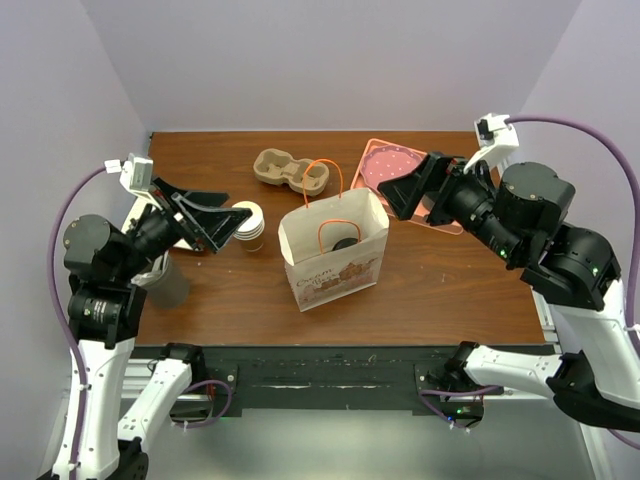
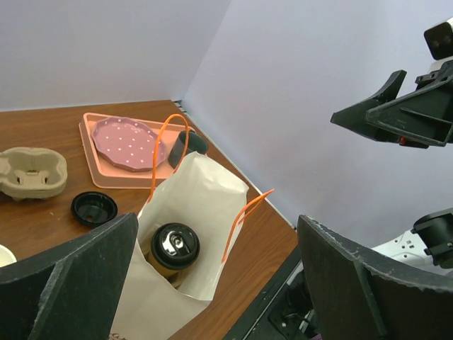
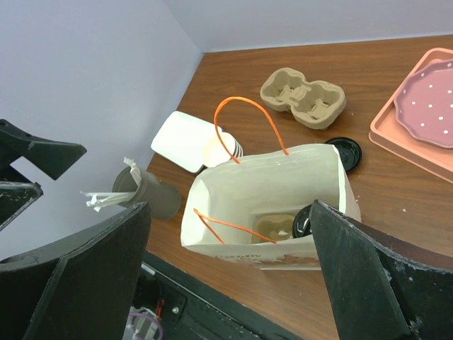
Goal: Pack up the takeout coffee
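Flanking the bagged coffee (image 2: 175,246) — left arm (image 1: 98,255), right arm (image 1: 532,208), jaws spread.

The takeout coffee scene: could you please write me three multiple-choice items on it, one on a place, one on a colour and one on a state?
1. Where is the takeout coffee?
A. In the pulp carrier
B. Inside the paper bag
C. On the pink tray

2. What colour are the bag's handles?
A. Orange
B. Green
C. Black

3. What state are the left gripper and the right gripper in?
A. Both shut on the bag
B. Left shut on the coffee
C. Both open, holding nothing

Answers:
1 B: the left wrist view shows its black lid down inside the open bag.
2 A: both loops show bright orange in every view.
3 C: each wrist view shows its fingers spread wide, gripping nothing.
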Controlling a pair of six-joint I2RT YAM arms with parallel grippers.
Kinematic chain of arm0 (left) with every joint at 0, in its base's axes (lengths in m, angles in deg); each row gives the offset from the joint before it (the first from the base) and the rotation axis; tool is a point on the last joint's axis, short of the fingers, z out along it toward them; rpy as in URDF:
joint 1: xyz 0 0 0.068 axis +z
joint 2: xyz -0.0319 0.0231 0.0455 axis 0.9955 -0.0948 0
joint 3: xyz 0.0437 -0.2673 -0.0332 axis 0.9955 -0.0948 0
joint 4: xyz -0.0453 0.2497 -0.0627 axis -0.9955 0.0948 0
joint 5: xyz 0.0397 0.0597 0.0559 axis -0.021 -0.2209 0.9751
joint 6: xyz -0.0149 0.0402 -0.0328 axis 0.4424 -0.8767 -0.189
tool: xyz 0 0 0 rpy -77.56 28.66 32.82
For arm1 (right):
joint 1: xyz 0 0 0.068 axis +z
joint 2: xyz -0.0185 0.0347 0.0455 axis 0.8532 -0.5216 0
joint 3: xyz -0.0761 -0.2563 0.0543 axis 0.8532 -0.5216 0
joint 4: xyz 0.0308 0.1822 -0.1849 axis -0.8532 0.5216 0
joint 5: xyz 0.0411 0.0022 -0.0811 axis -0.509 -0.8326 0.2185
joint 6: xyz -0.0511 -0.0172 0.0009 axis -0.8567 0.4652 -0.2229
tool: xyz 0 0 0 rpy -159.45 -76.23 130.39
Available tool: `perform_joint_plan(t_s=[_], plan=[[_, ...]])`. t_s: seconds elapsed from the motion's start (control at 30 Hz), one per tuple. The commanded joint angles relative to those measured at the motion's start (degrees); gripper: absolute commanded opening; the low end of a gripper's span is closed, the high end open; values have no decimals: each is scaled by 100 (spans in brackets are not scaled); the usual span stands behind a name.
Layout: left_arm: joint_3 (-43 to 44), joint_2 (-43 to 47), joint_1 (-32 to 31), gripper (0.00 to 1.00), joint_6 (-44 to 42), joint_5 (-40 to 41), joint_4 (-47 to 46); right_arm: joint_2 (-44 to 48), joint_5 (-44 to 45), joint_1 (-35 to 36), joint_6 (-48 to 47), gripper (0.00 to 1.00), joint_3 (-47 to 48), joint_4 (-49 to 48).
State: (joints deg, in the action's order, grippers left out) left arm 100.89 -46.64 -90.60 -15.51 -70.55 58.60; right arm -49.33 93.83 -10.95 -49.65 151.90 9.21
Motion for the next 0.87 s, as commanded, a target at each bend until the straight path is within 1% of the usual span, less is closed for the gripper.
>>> perform_joint_plan(t_s=[0.0, 0.23, 0.83], plan=[[22, 5, -2, 100, 145, -206, -269, -60, 89, 2, 214, 99, 69, -223], [154, -180, -2, 100, 109, -312, -295, -33, 89, 11, 284, 99, -124, -354], [181, -268, -11, 100, 197, -321, -488, -183, 45, -7, 152, 99, -81, -407]])
